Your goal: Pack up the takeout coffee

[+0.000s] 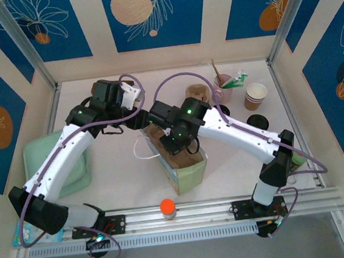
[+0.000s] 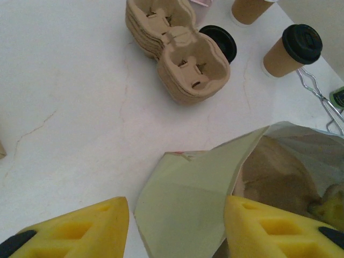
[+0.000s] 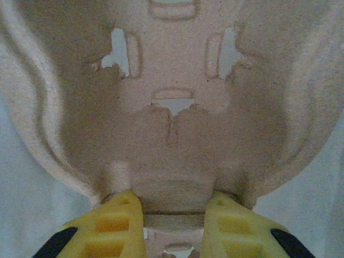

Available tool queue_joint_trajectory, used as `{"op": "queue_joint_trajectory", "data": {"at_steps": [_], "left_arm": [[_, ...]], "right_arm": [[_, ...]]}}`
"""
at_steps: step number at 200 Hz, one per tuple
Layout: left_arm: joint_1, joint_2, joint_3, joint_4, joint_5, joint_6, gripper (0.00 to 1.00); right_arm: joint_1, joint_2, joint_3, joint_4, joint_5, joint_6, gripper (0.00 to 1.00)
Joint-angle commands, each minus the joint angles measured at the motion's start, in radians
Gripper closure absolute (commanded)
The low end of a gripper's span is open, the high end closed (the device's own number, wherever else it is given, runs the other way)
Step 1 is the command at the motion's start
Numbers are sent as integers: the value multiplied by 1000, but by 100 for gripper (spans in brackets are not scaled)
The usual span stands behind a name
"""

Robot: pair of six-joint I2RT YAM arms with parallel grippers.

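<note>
Over the table's [image 1: 121,170] middle, reaches down with right fingers [image 3: 121,226] clamped on brown moulded-pulp cup carrier [image 3: 172,107] inside pale green paper bag [image 1: 188,175]; straddles bag rim with left fingers [image 2: 102,226] half open.

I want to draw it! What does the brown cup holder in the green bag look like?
The cup holder is rough brown pressed pulp, with moulded hollows and small slit holes. The right gripper pinches its narrow middle between yellow fingers. It sits in the open pale green bag on the table.
</note>
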State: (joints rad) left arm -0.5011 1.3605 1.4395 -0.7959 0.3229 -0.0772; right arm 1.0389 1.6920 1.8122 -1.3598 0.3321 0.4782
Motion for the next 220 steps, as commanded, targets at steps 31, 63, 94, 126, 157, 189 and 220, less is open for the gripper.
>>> {"op": "queue_joint_trajectory", "data": {"at_steps": [31, 63, 94, 126, 157, 189, 220], "left_arm": [[-25, 7, -34, 19, 25, 11, 59], [-34, 14, -43, 24, 14, 8, 71], [-37, 11, -45, 26, -15, 1, 79], [-37, -5, -48, 39, -31, -15, 84], [-38, -10, -48, 53, -27, -34, 88], [-38, -16, -54, 66, -16, -56, 91], [-40, -30, -66, 84, 1, -72, 91]], "right_arm": [[-3, 25, 4, -23, -53, 7, 91], [-1, 34, -19, -26, -62, 13, 91], [4, 29, -42, -27, -56, 29, 91], [18, 20, -55, -34, -42, 45, 91], [19, 2, -91, -16, -40, 55, 91], [16, 6, -146, 23, -75, 62, 91], [16, 19, -172, 41, -65, 71, 91]]}}
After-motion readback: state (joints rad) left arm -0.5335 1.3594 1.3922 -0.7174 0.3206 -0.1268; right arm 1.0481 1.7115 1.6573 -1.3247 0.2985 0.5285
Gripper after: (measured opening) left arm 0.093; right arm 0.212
